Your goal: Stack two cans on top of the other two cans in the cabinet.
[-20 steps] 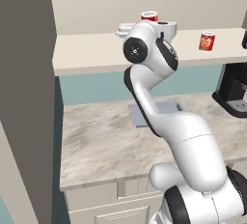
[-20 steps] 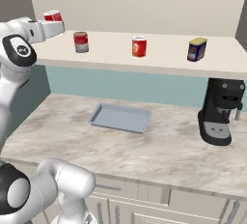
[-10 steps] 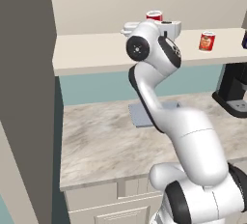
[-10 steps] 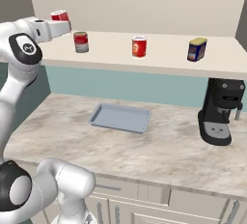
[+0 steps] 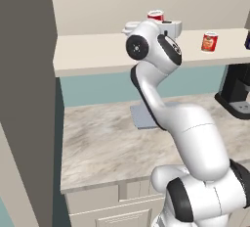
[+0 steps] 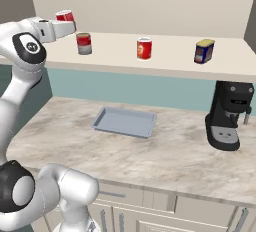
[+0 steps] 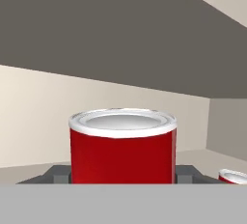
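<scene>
Gripper (image 7: 123, 174) clamped on the red can (image 7: 122, 146), one finger on each side, holding it up above the cabinet shelf (image 6: 165, 56). Just beside it on the shelf stands the red-and-grey can (image 6: 83, 43), with the orange-red can (image 6: 144, 48) and dark blue can (image 6: 203, 51) further along

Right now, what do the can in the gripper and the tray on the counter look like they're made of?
The held can looks like metal: a glossy red wall under a silvery rolled rim and lid, though the rendering leaves it open. The tray is matte blue-grey with a low raised rim; it could be coated metal or plastic.
</scene>
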